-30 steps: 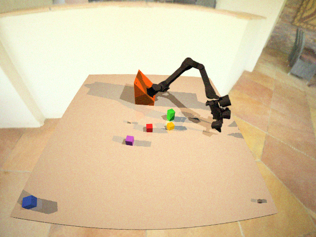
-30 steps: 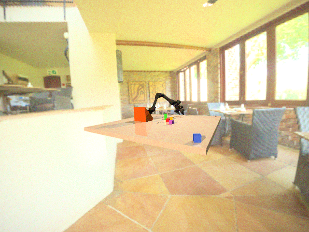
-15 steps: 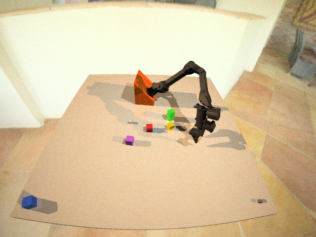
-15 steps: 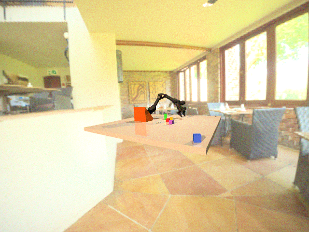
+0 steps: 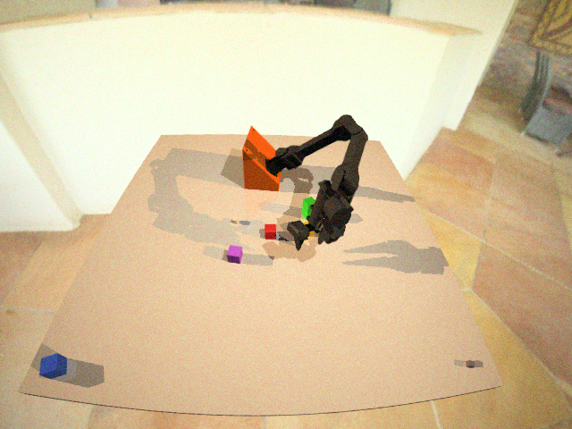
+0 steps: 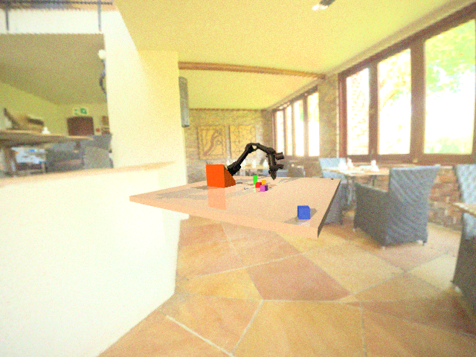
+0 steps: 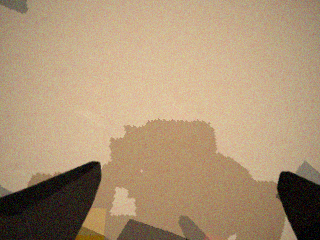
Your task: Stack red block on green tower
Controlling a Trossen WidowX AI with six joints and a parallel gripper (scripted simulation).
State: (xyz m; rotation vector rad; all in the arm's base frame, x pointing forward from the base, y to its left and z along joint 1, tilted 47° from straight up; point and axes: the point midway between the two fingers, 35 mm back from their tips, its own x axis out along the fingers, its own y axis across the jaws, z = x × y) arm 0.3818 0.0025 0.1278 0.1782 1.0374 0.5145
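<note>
While fingers (image 5: 301,236) gape wide, holding nothing, one red block (image 5: 270,231) sits beside one green tower (image 5: 307,206)

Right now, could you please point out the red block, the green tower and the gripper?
red block (image 5: 270,231), top view, its front face.
green tower (image 5: 307,206), top view, its visible left side.
gripper (image 7: 190,200), wrist view, midway between its open fingertips.

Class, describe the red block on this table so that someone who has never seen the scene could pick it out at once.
Start at the big orange wedge at the far side of the table. Come toward the near edge to the cluster of small blocks by the open gripper. The red block sits just left of the gripper, lower than the green tower and farther back than the purple block.
</note>
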